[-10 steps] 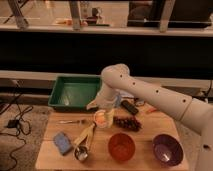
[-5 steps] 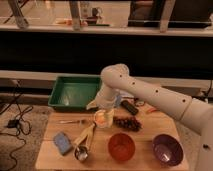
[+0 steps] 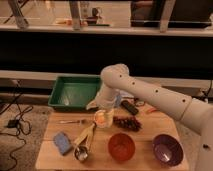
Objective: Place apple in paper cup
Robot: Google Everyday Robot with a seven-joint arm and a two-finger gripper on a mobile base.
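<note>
where the pincer (image 3: 104, 108) hovers, a yellow-orange apple (image 3: 101, 118) sits in the paper cup (image 3: 103, 125).

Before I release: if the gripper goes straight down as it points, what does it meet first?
The gripper hangs just above the paper cup; straight down it would probably meet the apple at the cup's mouth first, though depth is unclear.

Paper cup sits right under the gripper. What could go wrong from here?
1. The apple sits at the rim of the paper cup and looks about as wide as it. It may perch there and roll off onto the table.
2. The gripper hangs just above the cup, which is probably light. A sideways pull-out could tip it toward the grape bunch lying close beside it.
</note>
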